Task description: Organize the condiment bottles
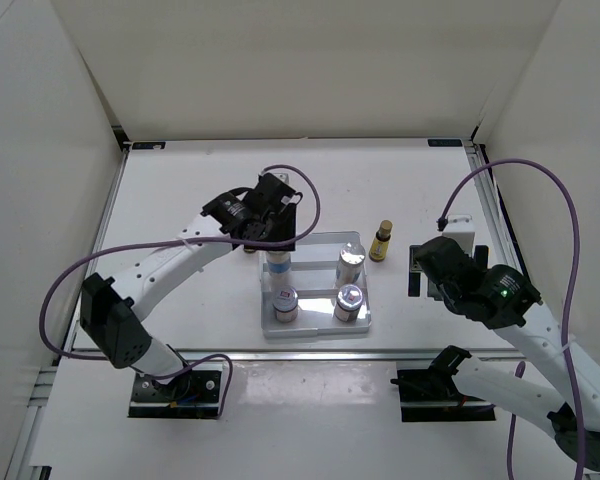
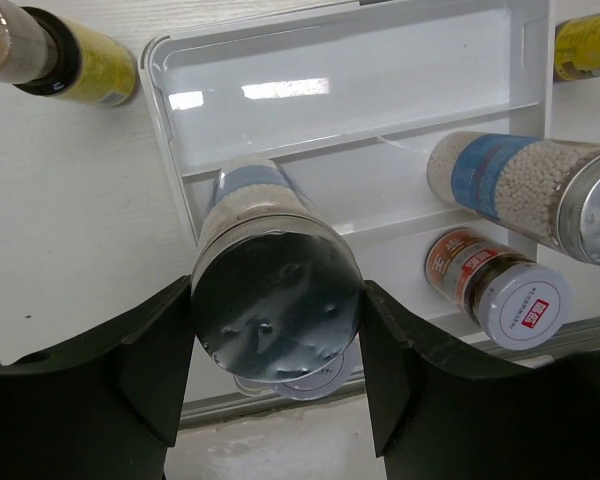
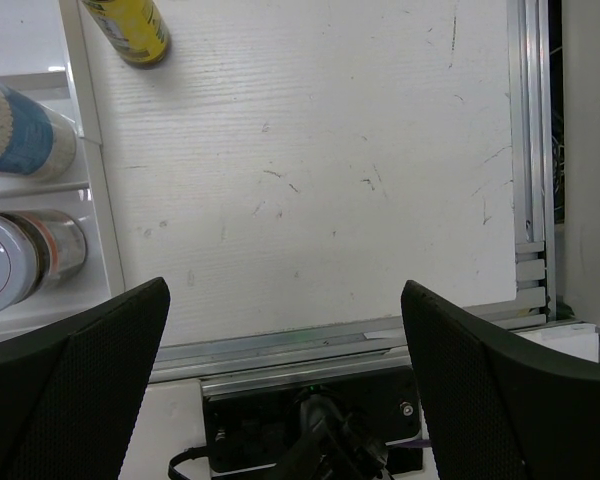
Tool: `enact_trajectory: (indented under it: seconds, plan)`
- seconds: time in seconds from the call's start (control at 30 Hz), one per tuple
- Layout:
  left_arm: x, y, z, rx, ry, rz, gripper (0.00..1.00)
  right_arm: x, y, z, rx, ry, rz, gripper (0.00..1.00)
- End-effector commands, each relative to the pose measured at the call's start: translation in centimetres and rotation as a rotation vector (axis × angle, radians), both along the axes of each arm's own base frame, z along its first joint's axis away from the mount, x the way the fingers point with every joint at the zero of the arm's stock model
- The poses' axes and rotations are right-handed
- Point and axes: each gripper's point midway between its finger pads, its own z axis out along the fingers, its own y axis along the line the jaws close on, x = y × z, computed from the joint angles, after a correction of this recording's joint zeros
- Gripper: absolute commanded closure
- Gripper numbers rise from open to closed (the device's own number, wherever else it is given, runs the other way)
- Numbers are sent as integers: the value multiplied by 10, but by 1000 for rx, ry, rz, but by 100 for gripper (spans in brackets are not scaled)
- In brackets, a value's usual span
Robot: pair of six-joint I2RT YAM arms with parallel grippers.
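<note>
The left gripper [image 2: 277,300] is clamped on the shiny silver cap of a white cylindrical bottle with a blue label [image 2: 248,195], one black finger [image 2: 150,380] on each side. The bottle is upright at the left end of the middle row of a shallow white rectangular plastic tray [image 1: 315,328]; whether it rests on the tray floor cannot be told. One more white bottle and two white-lidded jars stand in the tray: a blue-labelled bottle [image 1: 350,262] middle right, a red-labelled jar [image 1: 348,301] near right, and a second jar [image 1: 285,303] near left. One slim dark-brown, yellow-labelled bottle [image 2: 70,60] stands just outside the tray's far-left corner, and a second brown bottle [image 1: 382,240] near its far-right corner. The right gripper [image 3: 285,370] hangs over the white desk [image 3: 310,180] between the tray and the desk's right edge, jaws wide apart and holding nothing.
</note>
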Motion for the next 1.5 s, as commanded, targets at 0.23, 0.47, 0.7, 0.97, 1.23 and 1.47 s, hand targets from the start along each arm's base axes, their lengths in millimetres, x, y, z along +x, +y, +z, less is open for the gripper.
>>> enact_trajectory:
  seconds: [0.23, 0.47, 0.7, 0.97, 1.23, 1.47]
  plan:
    - [4, -3, -20, 12, -7, 53, 89, 5, 1, 3, 10, -34, -20, 0]
    - [8, -4, -40, 50, 16, 60, 80, 6, 2, 2, 4, -28, -20, 0]
    - [8, -9, -47, 49, 37, 50, 26, 7, 3, 1, -3, -21, -20, 0]
    - [6, -1, -11, 26, -2, 24, 0, 8, 4, -2, -16, -8, -20, 0]
    - [6, 74, 90, 70, -235, 123, 0, 15, 36, 8, 24, 91, 59, 0]
    - [-1, 175, 83, 289, -376, 383, 0, 57, 84, 26, 85, 125, 150, 24]
